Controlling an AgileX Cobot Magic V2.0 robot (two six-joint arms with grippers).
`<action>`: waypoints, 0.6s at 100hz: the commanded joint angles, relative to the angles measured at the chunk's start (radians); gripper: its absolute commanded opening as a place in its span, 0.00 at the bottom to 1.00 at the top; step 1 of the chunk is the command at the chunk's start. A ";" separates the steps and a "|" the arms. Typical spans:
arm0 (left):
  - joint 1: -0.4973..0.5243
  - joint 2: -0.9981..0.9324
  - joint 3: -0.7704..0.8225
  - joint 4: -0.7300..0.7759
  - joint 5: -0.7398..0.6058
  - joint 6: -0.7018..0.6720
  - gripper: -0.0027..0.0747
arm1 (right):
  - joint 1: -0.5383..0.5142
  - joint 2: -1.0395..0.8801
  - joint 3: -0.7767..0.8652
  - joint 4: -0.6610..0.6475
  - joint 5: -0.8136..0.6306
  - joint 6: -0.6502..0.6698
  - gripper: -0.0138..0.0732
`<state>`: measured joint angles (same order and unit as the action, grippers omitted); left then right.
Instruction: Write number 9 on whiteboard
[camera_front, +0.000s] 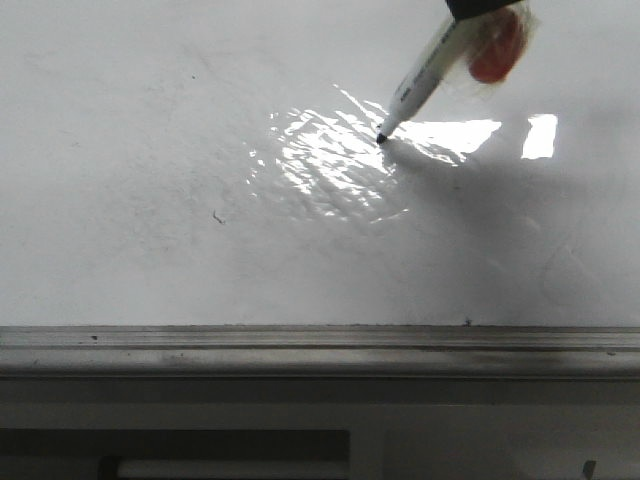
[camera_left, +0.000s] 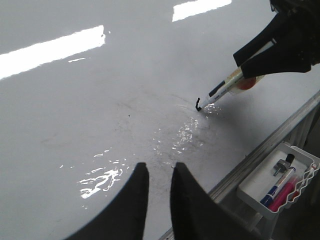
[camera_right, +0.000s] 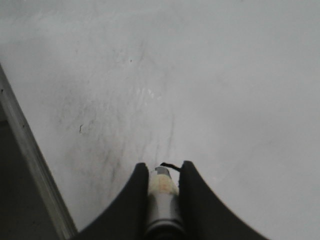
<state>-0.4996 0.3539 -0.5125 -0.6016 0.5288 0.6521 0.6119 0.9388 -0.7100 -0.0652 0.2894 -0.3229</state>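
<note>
Up close, the right gripper (camera_right: 162, 172) was clenched on a marker (camera_right: 162, 197), its two dark fingers (camera_right: 131, 200) pressed against either side of the pale barrel. In the front view the same marker (camera_front: 425, 75) slanted down from the upper right corner of the frame, a red blob (camera_front: 497, 47) stuck beside its barrel, and its black tip touched the whiteboard (camera_front: 150, 200) at the right edge of a rippled patch of glare (camera_front: 330, 165) in the upper middle. The number 9 (camera_left: 199, 105) was only a short curved black stroke at the tip, seen in the upper right of the left wrist view; from the right wrist it showed as a thin dark dash (camera_right: 170, 164) just past the nib.

The left gripper (camera_left: 159, 175) sat at the bottom centre of its own view, its fingers (camera_left: 135, 200) holding nothing, with a narrow gap between them, above bare board well apart from the marker.

A tiny black tick (camera_front: 218, 216) lay left of the glare. A grey metal rail (camera_front: 320, 350) ran along the board's lower edge. At the lower right of the left wrist view a white tray (camera_left: 250, 192) hung beyond the rail, holding a blue pen (camera_left: 274, 192) and a pink pen (camera_left: 287, 187).
</note>
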 joint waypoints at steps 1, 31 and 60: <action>0.000 0.006 -0.026 -0.030 -0.070 -0.013 0.16 | -0.005 -0.002 -0.021 -0.021 0.089 -0.006 0.11; 0.000 0.006 -0.026 -0.030 -0.070 -0.013 0.16 | -0.082 -0.006 -0.086 -0.068 0.076 -0.006 0.11; 0.000 0.007 -0.026 -0.030 -0.072 -0.013 0.16 | -0.095 0.026 -0.129 -0.039 0.132 -0.006 0.11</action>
<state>-0.4996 0.3539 -0.5125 -0.6016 0.5288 0.6521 0.5384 0.9494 -0.8141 -0.0463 0.4278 -0.3125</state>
